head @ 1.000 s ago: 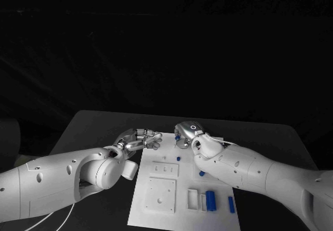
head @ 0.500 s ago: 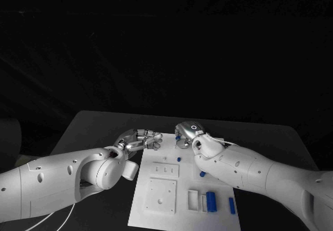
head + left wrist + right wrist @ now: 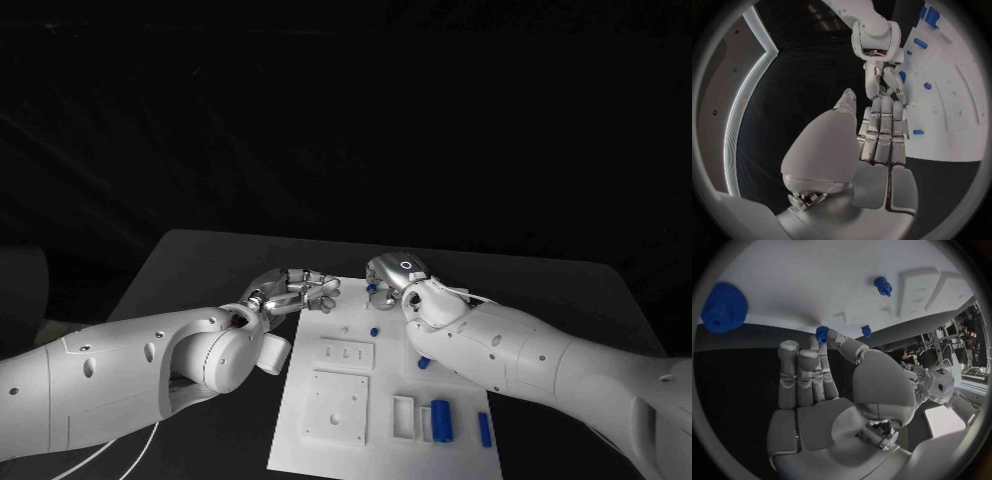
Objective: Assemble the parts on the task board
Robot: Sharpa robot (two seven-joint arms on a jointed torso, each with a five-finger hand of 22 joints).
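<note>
The white task board (image 3: 382, 375) lies in the middle of the black table. My right hand (image 3: 389, 284) hovers over the board's far end and pinches a small blue gear (image 3: 822, 333) between thumb and a fingertip. My left hand (image 3: 296, 291) is at the board's far left corner, fingers stretched out side by side (image 3: 882, 127), holding nothing, its tips close to the right hand (image 3: 886, 82). A large blue gear (image 3: 723, 307) and a blue peg (image 3: 882, 286) lie on the board (image 3: 817, 275).
A blue cylinder (image 3: 443, 420) and a thin blue pin (image 3: 483, 428) lie near the board's front right. Two small blue pieces (image 3: 372, 329) (image 3: 423, 362) sit mid-board. White raised blocks (image 3: 339, 405) stand at the front left. Black table surrounds the board.
</note>
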